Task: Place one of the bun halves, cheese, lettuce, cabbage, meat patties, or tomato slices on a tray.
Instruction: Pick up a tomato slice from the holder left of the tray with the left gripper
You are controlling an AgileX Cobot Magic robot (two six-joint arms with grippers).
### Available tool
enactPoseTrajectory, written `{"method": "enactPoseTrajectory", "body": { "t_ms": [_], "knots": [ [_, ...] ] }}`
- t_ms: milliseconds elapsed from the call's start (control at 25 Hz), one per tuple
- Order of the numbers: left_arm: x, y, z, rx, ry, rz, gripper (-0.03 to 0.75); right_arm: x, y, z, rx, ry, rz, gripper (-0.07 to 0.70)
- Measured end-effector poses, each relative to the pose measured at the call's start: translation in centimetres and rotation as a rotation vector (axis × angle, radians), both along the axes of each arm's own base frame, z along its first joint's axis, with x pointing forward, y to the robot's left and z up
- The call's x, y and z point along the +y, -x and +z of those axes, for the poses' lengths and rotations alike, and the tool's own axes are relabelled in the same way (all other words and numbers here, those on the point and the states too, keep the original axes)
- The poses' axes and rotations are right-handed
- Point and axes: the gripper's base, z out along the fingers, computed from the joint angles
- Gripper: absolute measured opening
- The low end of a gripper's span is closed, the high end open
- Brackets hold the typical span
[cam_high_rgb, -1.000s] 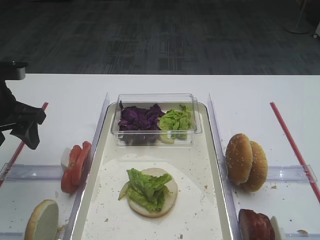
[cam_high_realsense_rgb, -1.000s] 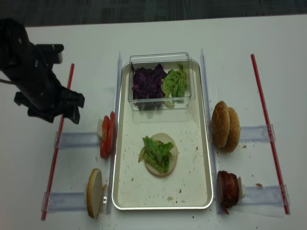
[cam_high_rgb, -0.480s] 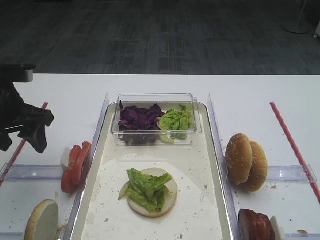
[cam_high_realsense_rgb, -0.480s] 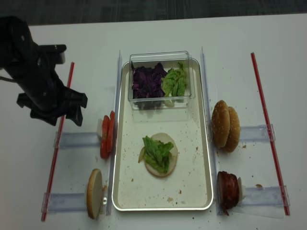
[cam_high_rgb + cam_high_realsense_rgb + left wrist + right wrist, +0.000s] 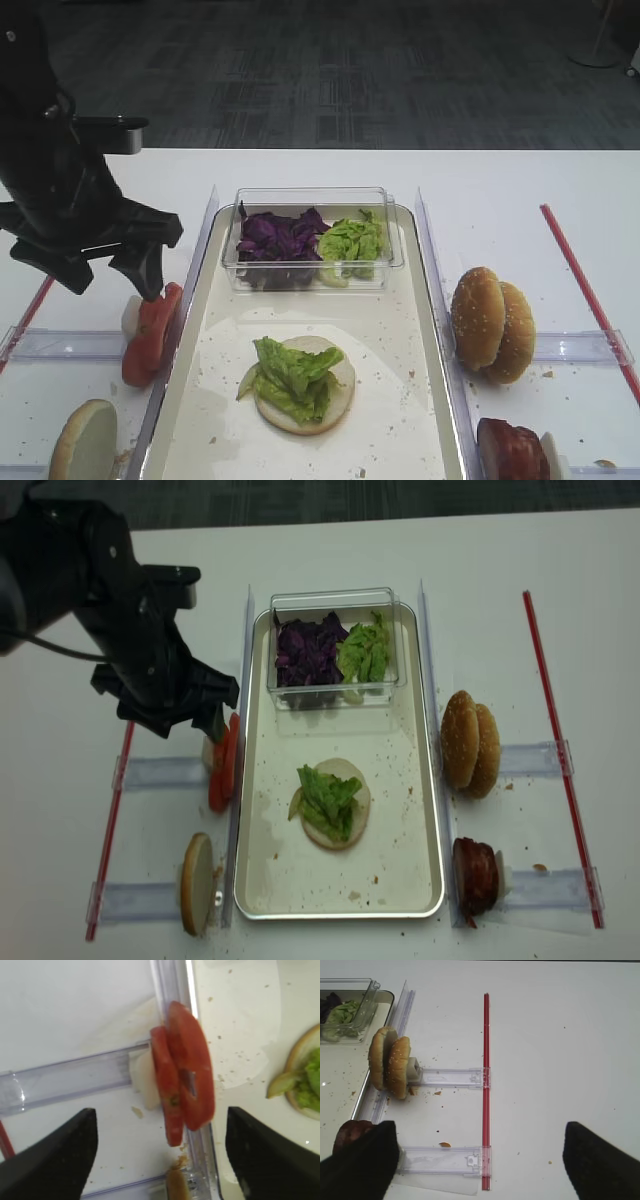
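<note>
The tomato slices [image 5: 182, 1090] are standing on edge in a clear holder [image 5: 70, 1082] on the worktop [image 5: 520, 190], just beside the tray's [image 5: 432, 300] left rim. The left pincer [image 5: 112, 282] is hanging right over them with its fingers [image 5: 55, 1160] spread wide, one on each side, not touching. On the tray one bun half [image 5: 318, 405] is lying flat with lettuce [image 5: 295, 372] on top. At the tray's far end a clear tub [image 5: 312, 238] is holding purple cabbage [image 5: 275, 238] and more lettuce. More bun halves [image 5: 492, 322] are standing by the right rim, near the meat patties [image 5: 512, 450]. The right pincer [image 5: 480, 1160] is wide open over the worktop, holding nothing. No writing can be read anywhere.
</note>
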Motion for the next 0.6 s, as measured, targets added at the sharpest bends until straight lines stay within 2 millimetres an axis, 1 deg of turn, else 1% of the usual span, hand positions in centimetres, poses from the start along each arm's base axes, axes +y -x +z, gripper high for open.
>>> {"method": "enactPoseTrajectory", "body": {
  "t_ms": [160,360,520,600],
  "knots": [
    [-2.3,0.4,0.7,-0.014,0.01,-0.039,0.491,0.0,0.0,0.0,0.0,0.0,0.0,0.678],
    [-4.5,1.2,0.5,-0.004,0.009,-0.099,0.491,0.0,0.0,0.0,0.0,0.0,0.0,0.678],
    [-5.3,1.4,-0.1,0.018,0.004,-0.114,0.491,0.0,0.0,0.0,0.0,0.0,0.0,0.678],
    [-5.4,1.4,-0.3,0.026,0.001,-0.112,0.491,0.0,0.0,0.0,0.0,0.0,0.0,0.678]
  ]
}}
